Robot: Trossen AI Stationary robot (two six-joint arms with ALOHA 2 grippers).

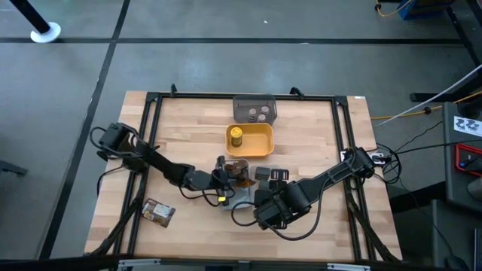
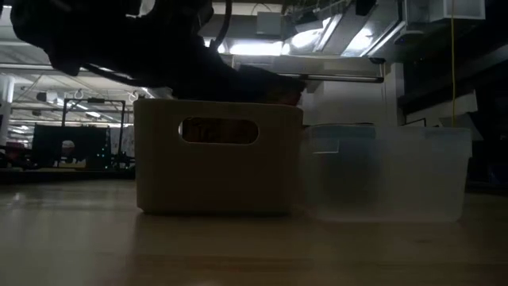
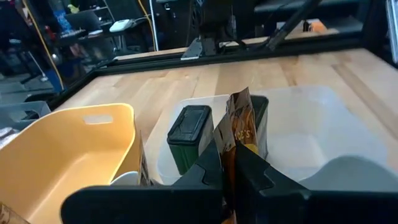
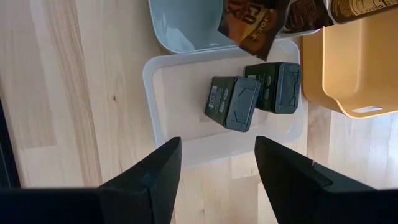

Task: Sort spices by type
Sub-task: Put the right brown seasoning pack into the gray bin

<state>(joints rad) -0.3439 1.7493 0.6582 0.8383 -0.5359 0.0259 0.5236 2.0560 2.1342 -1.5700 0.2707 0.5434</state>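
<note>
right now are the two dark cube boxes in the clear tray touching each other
Not touching. The right wrist view shows the two dark boxes lying in the clear tray with their near sides slightly apart, one box overlapping the other in view.

L arm reaches from the table's left edge toward centre; left gripper (image 3: 229,167) has fingers pinched on a foil packet (image 3: 239,127). R arm angles in from right edge; right gripper (image 4: 217,168) near-centre, fingers spread, empty.

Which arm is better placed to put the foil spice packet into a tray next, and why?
The left. Its left gripper is already shut on the brown and orange foil packet, held above the trays, while the right gripper hangs open and empty over the clear plastic tray.
</note>
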